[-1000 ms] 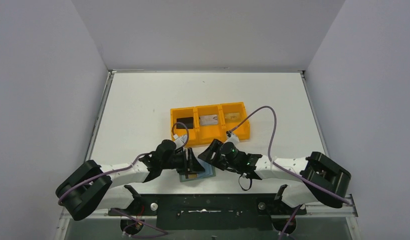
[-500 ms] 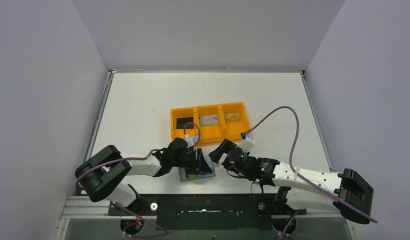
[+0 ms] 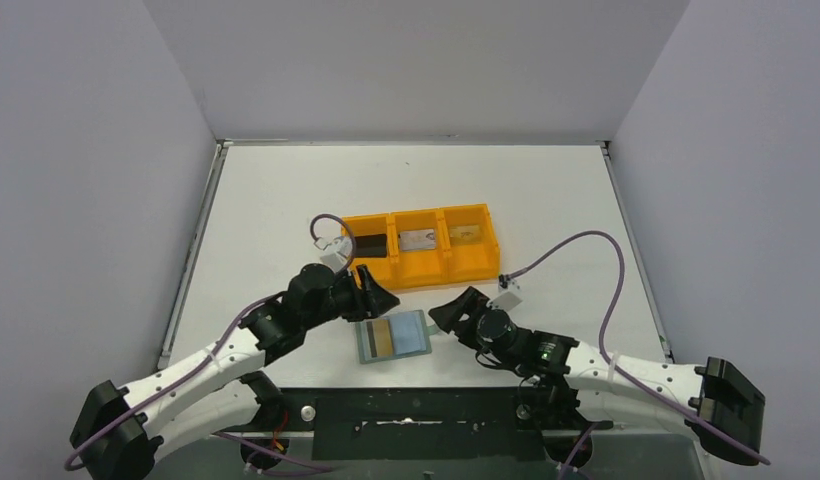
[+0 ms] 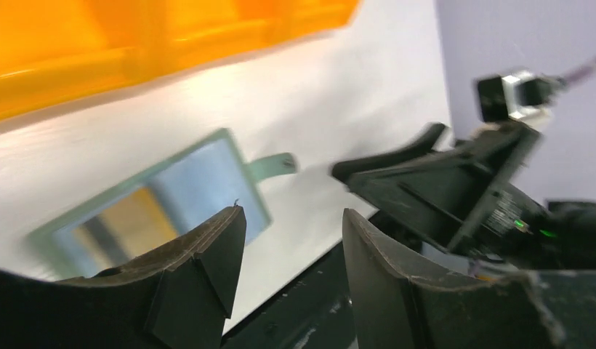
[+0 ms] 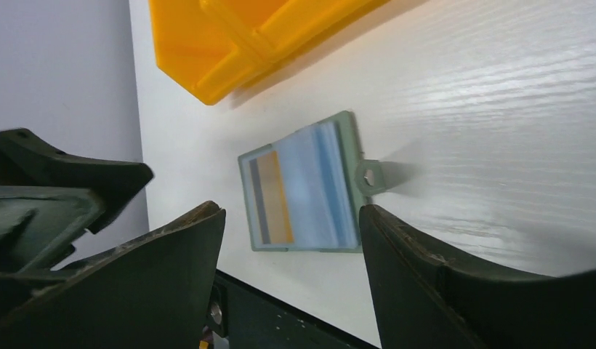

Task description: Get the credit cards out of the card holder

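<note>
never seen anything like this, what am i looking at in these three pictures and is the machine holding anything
These are two small robot arms bolted at the near edge of a white table. The wide picture looks down from above and behind them. The other two come from a camera on each wrist, so the dark wedges at the bottom are that arm's own fingers. On the table lies an open card holder, pale blue inside, with a tan-brown card tucked in it. Behind it, an orange tray holds a black card and a silvery card. The left gripper and right gripper flank the holder, both open and holding nothing.
</note>
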You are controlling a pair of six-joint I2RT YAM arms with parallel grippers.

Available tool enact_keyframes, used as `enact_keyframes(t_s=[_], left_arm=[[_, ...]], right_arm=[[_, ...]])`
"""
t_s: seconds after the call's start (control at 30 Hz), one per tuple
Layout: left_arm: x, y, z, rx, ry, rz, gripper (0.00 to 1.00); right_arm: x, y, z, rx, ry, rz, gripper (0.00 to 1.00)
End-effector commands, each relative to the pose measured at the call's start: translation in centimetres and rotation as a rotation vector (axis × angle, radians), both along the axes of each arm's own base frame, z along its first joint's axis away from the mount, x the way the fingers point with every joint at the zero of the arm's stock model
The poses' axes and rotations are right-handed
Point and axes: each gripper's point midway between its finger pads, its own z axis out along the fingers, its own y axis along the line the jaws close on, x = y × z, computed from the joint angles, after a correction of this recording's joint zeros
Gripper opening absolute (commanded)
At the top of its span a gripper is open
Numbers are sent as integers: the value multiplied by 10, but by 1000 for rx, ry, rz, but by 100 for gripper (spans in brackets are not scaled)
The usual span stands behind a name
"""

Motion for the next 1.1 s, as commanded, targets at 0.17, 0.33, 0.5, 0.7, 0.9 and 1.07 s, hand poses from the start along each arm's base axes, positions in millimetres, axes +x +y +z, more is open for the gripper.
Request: enact_keyframes(t_s=[0.17,0.33,0.5,0.7,0.9,1.07], left_arm=[[-2,90,-50,122,143,322,51],[-1,120,-40,157,129,467,55],[1,126,-27,127,94,497,56],[2,117,-28,124,101,459,57],[2,97,-34,134,112,349,57],[-2,77,-43,140,135,231,56]], right_arm=[[11,87,39,-113,-47,210,42],[10,129,21,-230,-6,318,34],[4,147,3,-304,41,396,36],[-2,143,-26,-353,107,410,38],[-3,113,-71,-432,215,355,36],[-3,91,-81,-470,248,281,36]])
